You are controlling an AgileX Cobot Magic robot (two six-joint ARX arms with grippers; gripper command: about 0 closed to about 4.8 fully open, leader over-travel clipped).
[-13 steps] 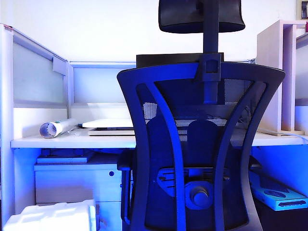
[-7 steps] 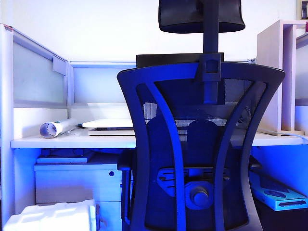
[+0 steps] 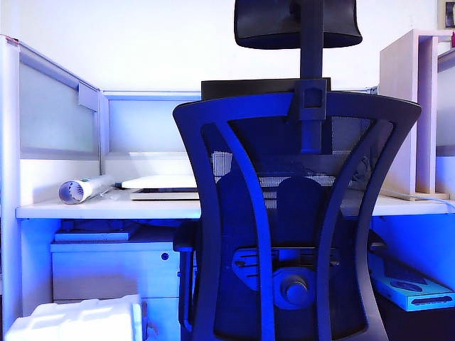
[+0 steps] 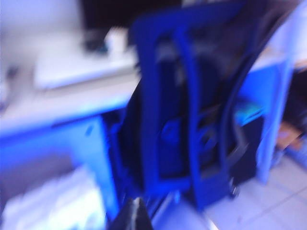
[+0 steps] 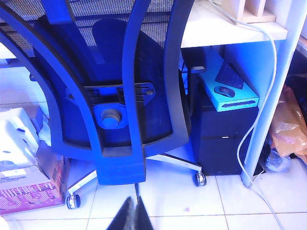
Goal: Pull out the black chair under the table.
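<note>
Exterior view – chair: the black chair point(image 3: 295, 213), a large office chair with a see-through mesh back, curved plastic ribs, a round lumbar knob and a headrest on a post, stands in the near centre, its back to the camera and its seat tucked under the table.
Exterior view – table: the table point(image 3: 106, 210), a long white flat desk top with a thin edge, runs left to right behind the chair back.
Exterior view – arms: neither arm shows here.
Exterior view – obstacles: a white foam block point(image 3: 78, 320) lies near left on a cardboard box, just beside the chair; a white drawer cabinet point(image 3: 114, 270) stands under the table on the left.

Left wrist view – gripper: the left gripper point(image 4: 135, 215) sits near the camera, apart from the chair; its tips look pressed together, holding nothing.
Left wrist view – clarity: heavily blurred; fine detail cannot be told.

Right wrist view – gripper: the right gripper point(image 5: 133, 213) is fully closed and empty, short of the chair's lower frame.
Right wrist view – floor: a pink printed cardboard box point(image 5: 29, 184) lies by the left caster; a white cable point(image 5: 268, 96) hangs at the right by a white table leg.

Risk – grasp: closed fingers cannot hook a rib; they would likely slip off.
Risk – snag: casters may catch the box or foam, and the chair could swivel instead of rolling out.
Risk – cable: a skewed pull may drag the cable.
</note>
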